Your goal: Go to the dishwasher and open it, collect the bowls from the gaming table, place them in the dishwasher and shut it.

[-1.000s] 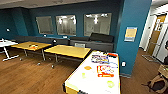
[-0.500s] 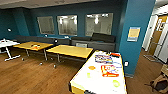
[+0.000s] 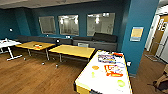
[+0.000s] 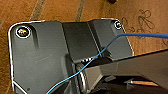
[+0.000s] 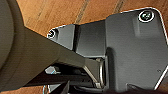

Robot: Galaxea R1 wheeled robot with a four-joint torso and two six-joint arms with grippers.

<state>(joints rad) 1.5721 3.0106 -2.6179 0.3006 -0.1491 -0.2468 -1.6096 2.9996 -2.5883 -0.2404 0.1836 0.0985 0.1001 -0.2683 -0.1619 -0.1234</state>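
The gaming table, long with a white top and yellow edges, stands at the lower right of the head view, end-on to me. An orange bowl sits on it, with a light green bowl nearer its front right corner and a small green one just in front of the orange one. Colourful board game boxes lie further along the top. The dishwasher is out of view. Both wrist views look down on the robot's dark plate over wooden floor.
Two plain yellow-wood tables stand to the left of the gaming table. Behind them a dark sofa runs along the teal wall. A white table is at far left and a teal pillar at right. Open wooden floor lies ahead to the left.
The whole head view has shifted: the camera has moved, and the gaming table now sits a little further right and larger. Nothing on the tables has moved.
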